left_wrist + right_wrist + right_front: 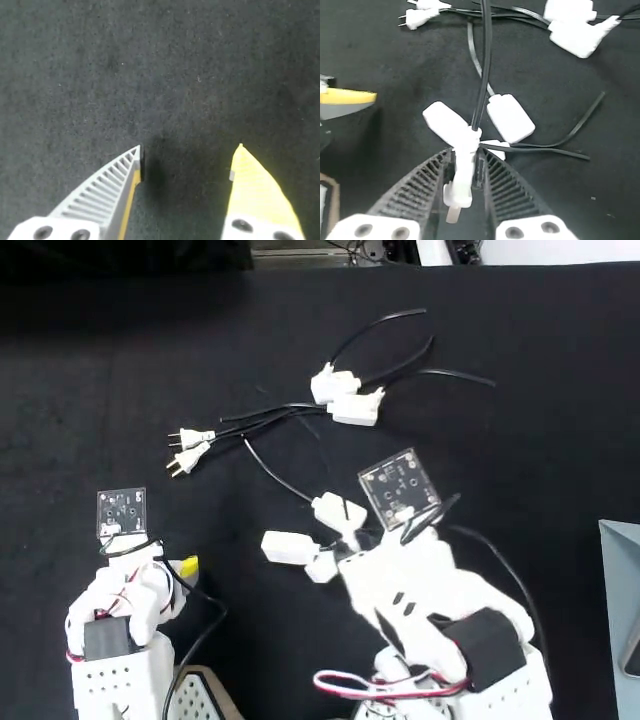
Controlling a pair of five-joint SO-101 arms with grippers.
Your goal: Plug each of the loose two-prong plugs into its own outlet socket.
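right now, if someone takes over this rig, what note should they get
Left gripper: open, empty, over the bare black table.
Right gripper: shut on a white plug, next to the near sockets.
Two loose plugs lie farther out, left of the far sockets.
Done: no plug visibly seated in a socket.
Left: every plug-in, starting with the held plug.

This looks like a robotics lab bench: a table (100, 370) draped in black cloth carries a left arm (125, 615) and a right arm (440, 585) of white printed-looking plastic, with bare wiring (350, 680) and a small square board (400, 485) mounted just behind the right claw (335, 550). That claw pinches a white plug (462, 145). Ahead of it short cords (270, 418) with socket blocks (345, 395) lie spread out, and far beyond it, past the table's edge, sits a tangle of cables (350, 250).
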